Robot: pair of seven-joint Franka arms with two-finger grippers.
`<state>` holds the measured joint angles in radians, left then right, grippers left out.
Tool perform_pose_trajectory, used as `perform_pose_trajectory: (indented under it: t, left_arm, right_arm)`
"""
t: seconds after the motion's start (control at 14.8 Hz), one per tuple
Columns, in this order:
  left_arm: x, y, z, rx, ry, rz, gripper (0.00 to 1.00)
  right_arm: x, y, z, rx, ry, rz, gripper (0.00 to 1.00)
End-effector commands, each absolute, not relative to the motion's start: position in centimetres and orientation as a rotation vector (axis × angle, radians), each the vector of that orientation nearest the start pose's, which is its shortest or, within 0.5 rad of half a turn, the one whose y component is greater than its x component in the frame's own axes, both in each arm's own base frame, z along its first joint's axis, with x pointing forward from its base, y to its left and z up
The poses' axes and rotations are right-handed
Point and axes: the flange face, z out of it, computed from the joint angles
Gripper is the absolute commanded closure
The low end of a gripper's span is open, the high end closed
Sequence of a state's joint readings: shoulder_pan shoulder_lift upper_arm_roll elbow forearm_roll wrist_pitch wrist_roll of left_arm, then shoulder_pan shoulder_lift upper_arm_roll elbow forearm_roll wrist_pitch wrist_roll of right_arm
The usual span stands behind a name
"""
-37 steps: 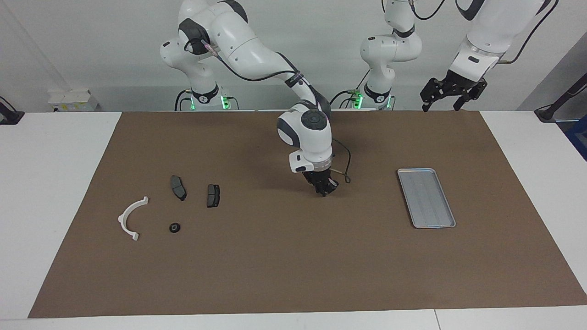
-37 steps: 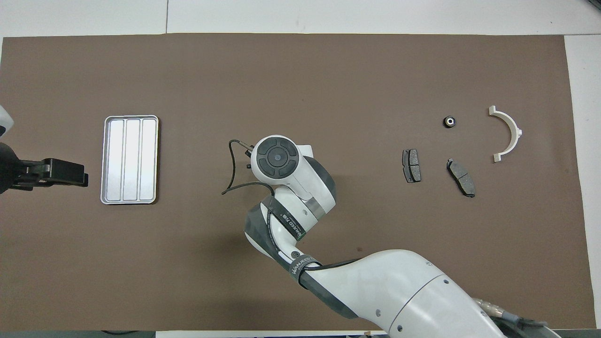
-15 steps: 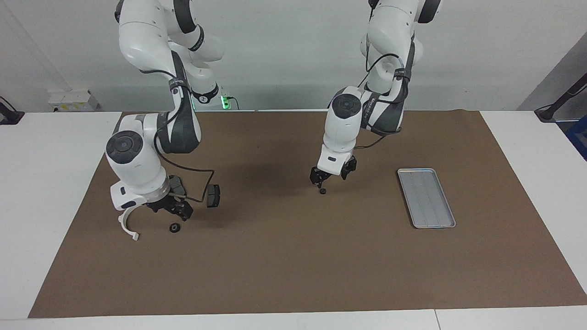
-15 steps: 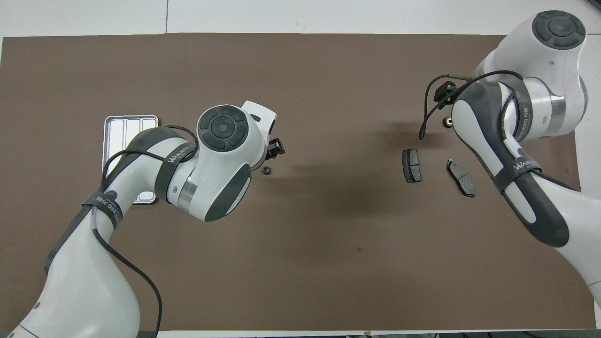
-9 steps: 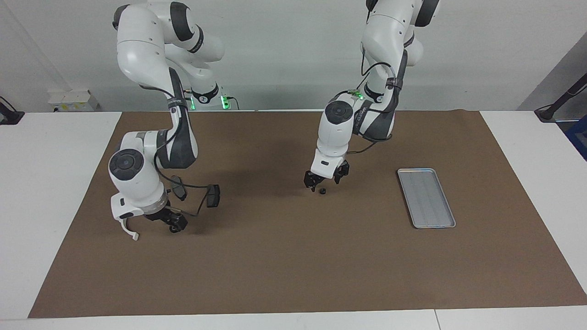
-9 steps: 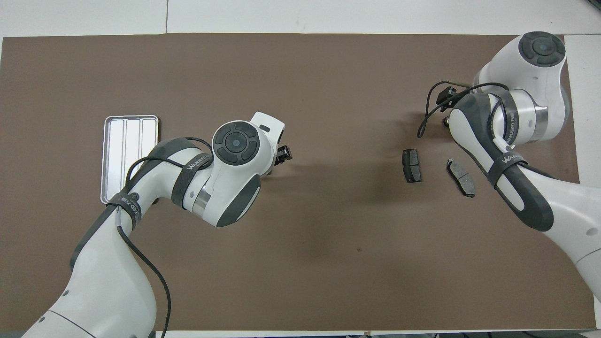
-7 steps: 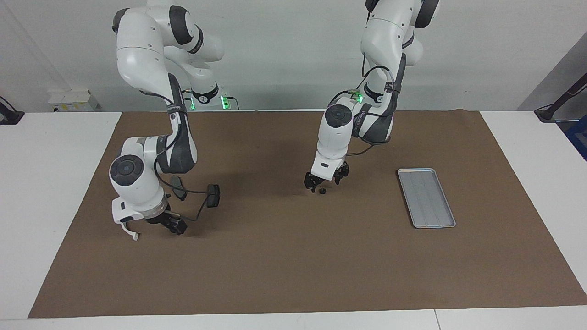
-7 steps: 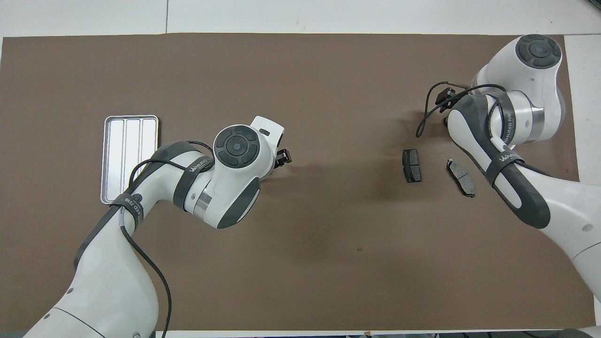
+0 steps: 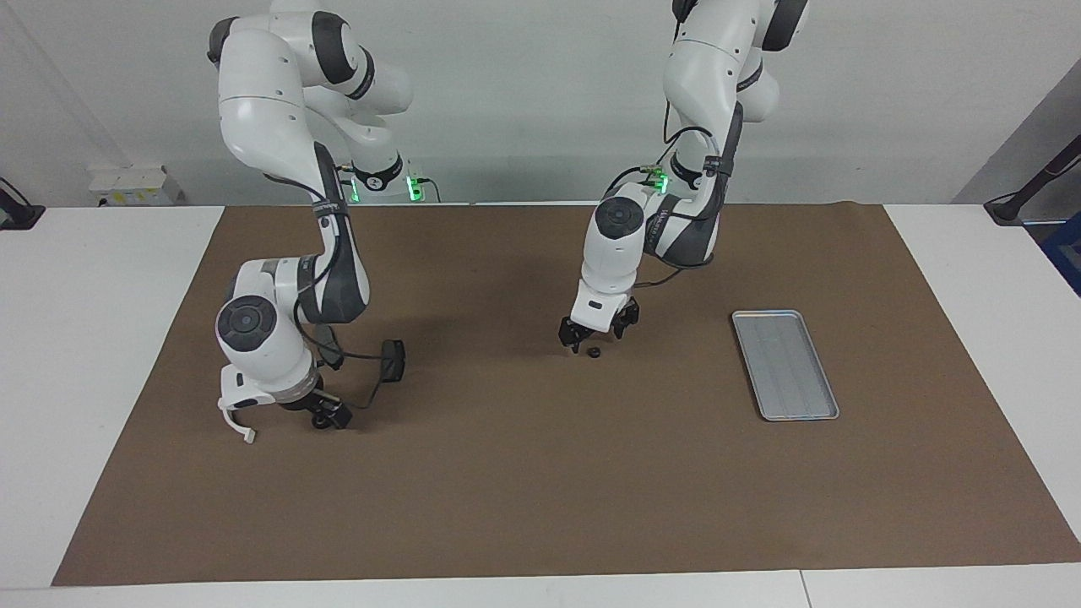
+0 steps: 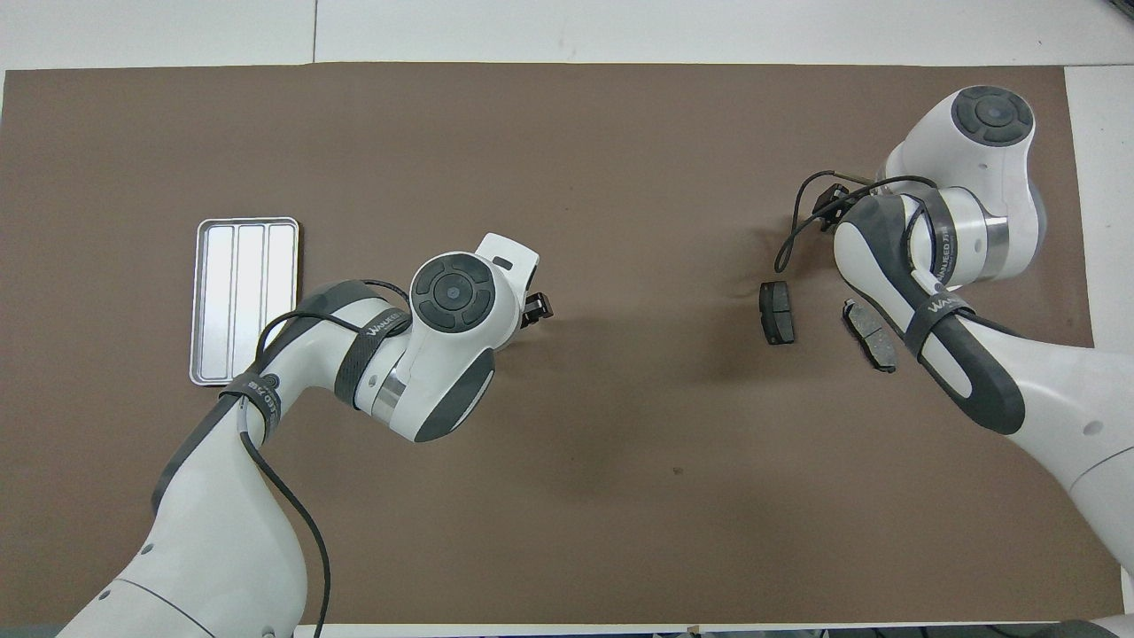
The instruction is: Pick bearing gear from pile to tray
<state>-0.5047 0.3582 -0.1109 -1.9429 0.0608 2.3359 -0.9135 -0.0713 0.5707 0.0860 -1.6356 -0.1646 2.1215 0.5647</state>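
The pile lies toward the right arm's end of the table. It holds a white arc (image 9: 239, 424), half covered by the right hand, two dark brake pads (image 9: 393, 361) (image 10: 777, 312) and a black round piece (image 9: 320, 420). My right gripper (image 9: 327, 413) is down at that black round piece; contact is unclear. Its wrist hides this spot in the overhead view. Another small black round piece (image 9: 594, 352) lies on the mat mid-table. My left gripper (image 9: 594, 333) is open, low over the mat right beside it. The silver tray (image 9: 785, 363) (image 10: 244, 301) lies toward the left arm's end, with nothing in it.
A brown mat (image 9: 540, 490) covers the table; white table shows at both ends. The second brake pad (image 10: 870, 332) lies next to the right forearm. A black cable loops from the right wrist over the pad nearest mid-table.
The right arm left mid-table, where a small black piece now lies, and lowered its gripper onto the pile's black piece. The left arm came in from rest and sank beside the mid-table piece.
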Motion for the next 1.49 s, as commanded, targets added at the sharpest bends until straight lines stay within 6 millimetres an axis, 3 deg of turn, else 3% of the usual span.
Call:
perform_pose_trajectory:
  t: [0.0, 0.27, 0.54, 0.68, 0.75, 0.81, 0.88, 0.95, 1.02, 1.22, 1.36, 1.42]
  left_arm:
    - [50.5, -35.3, 29.8, -3.145, -0.429, -0.116, 0.05]
    - [50.9, -34.9, 29.6, -3.151, -0.422, -0.127, 0.07]
    - [50.8, -34.5, 28.6, -3.15, -0.414, -0.136, 0.08]
    - [50.9, -34.4, 28.7, -3.155, -0.41, -0.149, 0.19]
    - [51.0, -34.4, 28.6, -3.157, -0.413, -0.152, 0.35]
    - [51.0, -34.4, 28.7, -3.159, -0.419, -0.152, 0.57]
    - [51.0, -34.4, 28.7, -3.16, -0.42, -0.153, 0.93]
    - [51.3, -34.4, 28.9, -3.161, -0.427, -0.16, 1.0]
    - [51.6, -34.3, 29.3, -3.162, -0.431, -0.167, 1.0]
    - [53.9, -34.4, 31.4, -3.161, -0.454, -0.191, 1.0]
    - [55.5, -34.2, 33.9, -3.122, -0.417, -0.196, 1.0]
    - [57.0, -32.7, 35.9, -3.088, -0.383, -0.192, 1.0]
  right_arm:
    - [66.9, -0.4, 28.3, -3.157, 0.774, 0.057, 0.06]
    - [66.9, -0.5, 28.5, -3.159, 0.762, 0.051, 0.56]
    - [66.9, -1.2, 28.0, -3.147, 0.769, 0.015, 0.79]
    - [66.9, -1.1, 28.0, -3.148, 0.764, 0.012, 0.96]
    - [66.9, -1.0, 28.1, -3.149, 0.762, 0.012, 1.0]
    - [67.0, -0.9, 28.1, -3.149, 0.76, 0.012, 1.0]
    - [67.0, -0.7, 28.3, -3.151, 0.754, 0.012, 1.0]
    - [67.2, -0.7, 28.6, -3.157, 0.751, 0.014, 1.0]
    - [67.2, -0.5, 28.8, -3.165, 0.739, 0.02, 1.0]
    - [68.5, 0.2, 32.6, -3.195, 0.698, 0.063, 1.0]
    - [68.9, 1.0, 35.5, -3.219, 0.644, 0.121, 1.0]
    - [68.9, 1.3, 36.6, -3.225, 0.627, 0.149, 1.0]
